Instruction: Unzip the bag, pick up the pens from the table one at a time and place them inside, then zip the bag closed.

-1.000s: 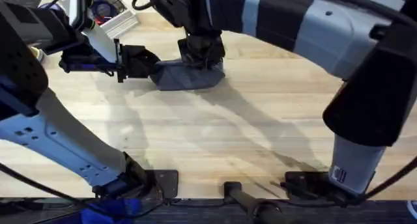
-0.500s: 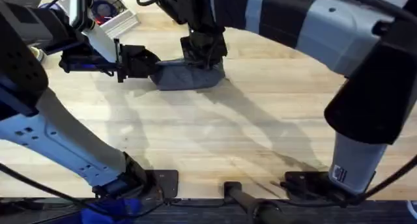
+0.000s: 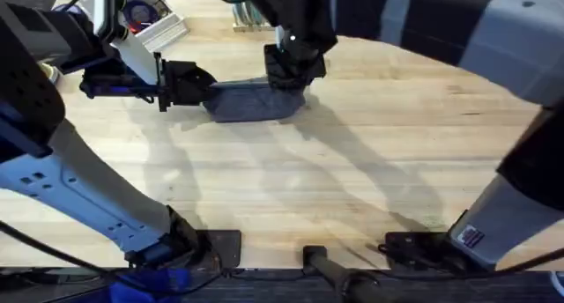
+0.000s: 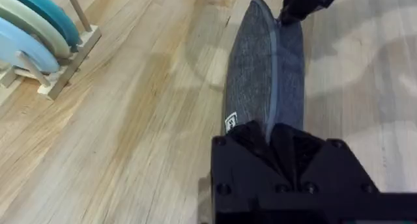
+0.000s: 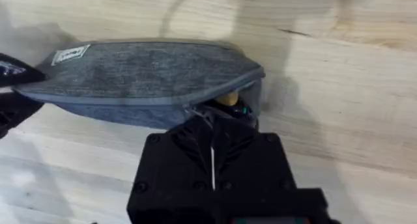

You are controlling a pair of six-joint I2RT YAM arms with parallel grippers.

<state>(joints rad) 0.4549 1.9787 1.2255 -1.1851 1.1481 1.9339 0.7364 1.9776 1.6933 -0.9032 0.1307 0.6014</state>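
Overhead, I see the bag (image 3: pixel 251 100) near the table's (image 3: pixel 352 180) middle, left gripper (image 3: pixel 201 85) pinching its left end, right gripper (image 3: pixel 289 74) closed at the zipper end. Soft, limp fabric; I'd keep both ends tensioned, gripping the pull tab.

bag (image 5: pixel 143 77) contents mostly hidden, zipper pull behind right fingers (image 5: pixel 215 123)
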